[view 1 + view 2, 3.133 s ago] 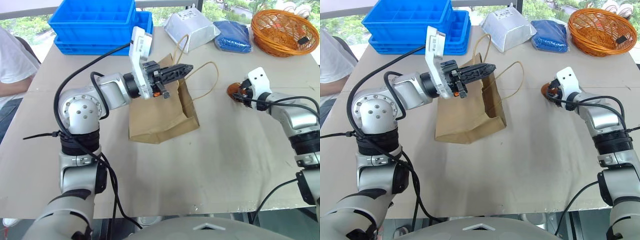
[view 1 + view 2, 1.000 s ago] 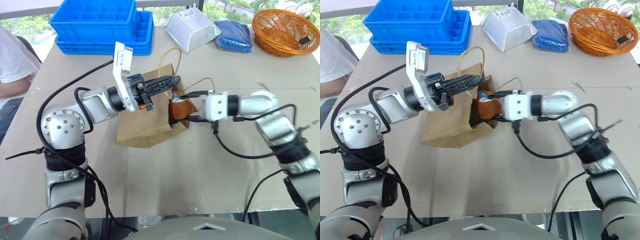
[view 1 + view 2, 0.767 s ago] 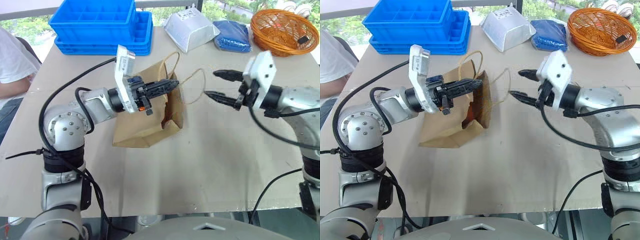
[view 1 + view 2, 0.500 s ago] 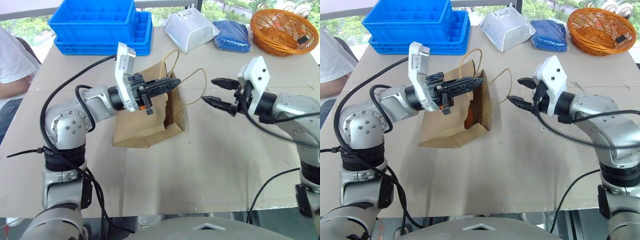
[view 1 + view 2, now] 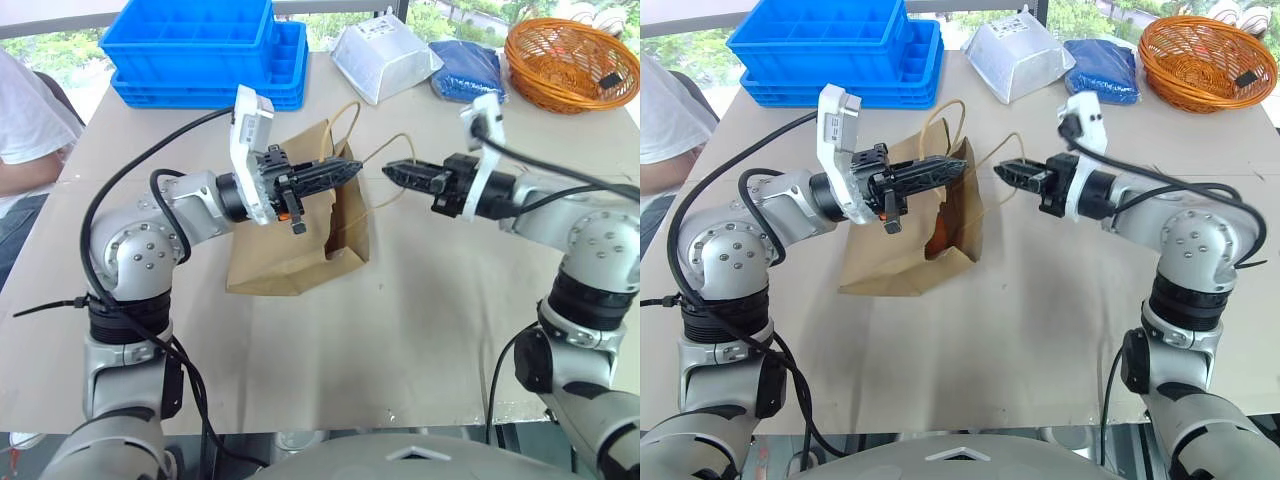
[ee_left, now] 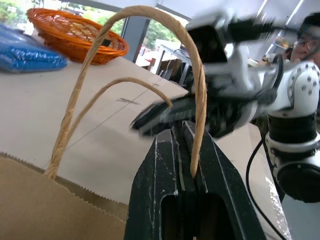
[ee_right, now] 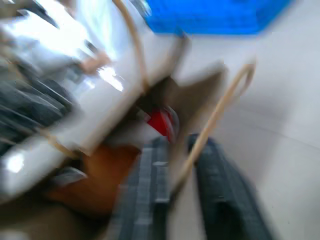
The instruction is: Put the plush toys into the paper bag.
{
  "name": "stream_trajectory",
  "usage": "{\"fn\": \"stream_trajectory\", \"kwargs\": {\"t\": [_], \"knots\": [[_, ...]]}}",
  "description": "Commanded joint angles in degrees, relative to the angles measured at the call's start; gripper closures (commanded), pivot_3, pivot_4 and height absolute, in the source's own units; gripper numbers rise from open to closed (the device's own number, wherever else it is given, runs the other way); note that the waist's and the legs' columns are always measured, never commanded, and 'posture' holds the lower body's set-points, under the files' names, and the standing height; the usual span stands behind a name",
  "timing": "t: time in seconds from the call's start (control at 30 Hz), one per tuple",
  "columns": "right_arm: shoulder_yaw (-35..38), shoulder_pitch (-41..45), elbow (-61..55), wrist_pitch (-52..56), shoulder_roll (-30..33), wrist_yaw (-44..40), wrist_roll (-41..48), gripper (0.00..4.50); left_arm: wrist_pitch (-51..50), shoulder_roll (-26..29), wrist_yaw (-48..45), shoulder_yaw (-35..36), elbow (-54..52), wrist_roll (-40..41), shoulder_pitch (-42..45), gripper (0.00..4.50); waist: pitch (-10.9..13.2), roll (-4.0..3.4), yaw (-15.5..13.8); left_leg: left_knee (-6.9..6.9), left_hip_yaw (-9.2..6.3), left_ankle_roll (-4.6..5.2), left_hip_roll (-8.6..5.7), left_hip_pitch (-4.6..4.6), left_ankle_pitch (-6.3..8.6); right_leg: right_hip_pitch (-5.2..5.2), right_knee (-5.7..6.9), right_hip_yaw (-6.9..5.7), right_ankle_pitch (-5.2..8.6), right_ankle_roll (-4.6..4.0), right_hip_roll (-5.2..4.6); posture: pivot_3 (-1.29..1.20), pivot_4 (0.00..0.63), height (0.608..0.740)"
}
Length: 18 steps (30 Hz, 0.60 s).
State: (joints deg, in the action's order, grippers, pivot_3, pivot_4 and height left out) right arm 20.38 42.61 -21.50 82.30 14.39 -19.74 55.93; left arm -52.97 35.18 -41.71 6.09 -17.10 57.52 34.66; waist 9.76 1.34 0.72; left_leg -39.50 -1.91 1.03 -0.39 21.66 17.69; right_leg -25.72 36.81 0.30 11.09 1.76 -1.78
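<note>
Left end effector (image 5: 345, 168) is clamped on one twine handle, propping the paper bag (image 5: 300, 235) up on the worktop (image 5: 420, 330), brown toy (image 5: 940, 236) just inside (a red bit shows too). Right end effector (image 5: 392, 170) has its fingers together at the other handle; I'd pull both handles gently apart.

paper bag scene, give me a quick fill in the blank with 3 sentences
1. The left gripper is shut on one twine ____ of the paper bag.
2. The bag lies on the table with its mouth toward the ____ gripper.
3. The wicker basket is coloured ____.

Missing words: handle; right; orange
</note>
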Motion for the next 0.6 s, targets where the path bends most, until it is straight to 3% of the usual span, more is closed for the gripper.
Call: {"fn": "stream_trajectory", "kwargs": {"t": [0.03, 0.13, 0.23, 0.47, 0.6], "knots": [[8.00, 1.48, -2.21, 0.37, 1.54, 3.70, 18.78, 4.41, -0.94, 0.79, -1.80, 2.55, 1.92, 2.82, 3.92, 4.50, 0.00, 0.00, -0.08, 0.00, -0.04, 0.00, 0.00, 0.01, 0.00, 0.01, -0.01, -0.11, 0.00, 0.00, -0.01, 0.00, 0.150, 0.740], [6.46, -1.03, -1.78, -7.01, 8.30, 13.24, 40.23, 4.41, -5.18, 1.16, -3.78, 3.33, 6.34, 6.81, 7.53, 4.50, 0.01, -0.01, 0.06, 0.00, -0.05, 0.04, -0.01, 0.04, 0.01, 0.02, -0.02, -0.21, 0.00, 0.00, -0.04, 0.00, 0.150, 0.740], [0.93, -4.21, -4.71, -15.64, 15.71, 21.60, 54.69, 4.41, -4.33, 2.50, -10.04, -0.01, 11.85, 3.02, 11.71, 4.50, 0.02, -0.03, 0.26, 0.00, -0.04, 0.13, -0.02, 0.05, 0.05, 0.03, -0.03, -0.28, 0.01, 0.01, -0.08, 0.00, 0.150, 0.740], [-6.50, -1.79, -6.68, -28.88, 20.03, 28.50, 57.07, 4.41, 11.49, 1.57, -28.22, -14.79, 32.15, -17.72, 23.78, 4.50, 0.03, -0.04, 0.96, 0.01, 0.26, 0.40, -0.13, -0.02, 0.03, 0.04, 0.01, -0.14, 0.01, 0.01, 0.09, 0.00, 0.150, 0.740], [-10.43, -2.71, -5.99, -32.62, 21.51, 34.90, 55.43, 4.41, 24.56, -4.32, -31.15, -19.96, 47.29, -29.51, 31.46, 4.50, 0.03, -0.03, 0.67, 0.01, 0.39, 0.46, -0.08, 0.04, 0.01, 0.03, -0.04, -0.13, 0.01, 0.01, 0.04, 0.00, 0.150, 0.740]]}}
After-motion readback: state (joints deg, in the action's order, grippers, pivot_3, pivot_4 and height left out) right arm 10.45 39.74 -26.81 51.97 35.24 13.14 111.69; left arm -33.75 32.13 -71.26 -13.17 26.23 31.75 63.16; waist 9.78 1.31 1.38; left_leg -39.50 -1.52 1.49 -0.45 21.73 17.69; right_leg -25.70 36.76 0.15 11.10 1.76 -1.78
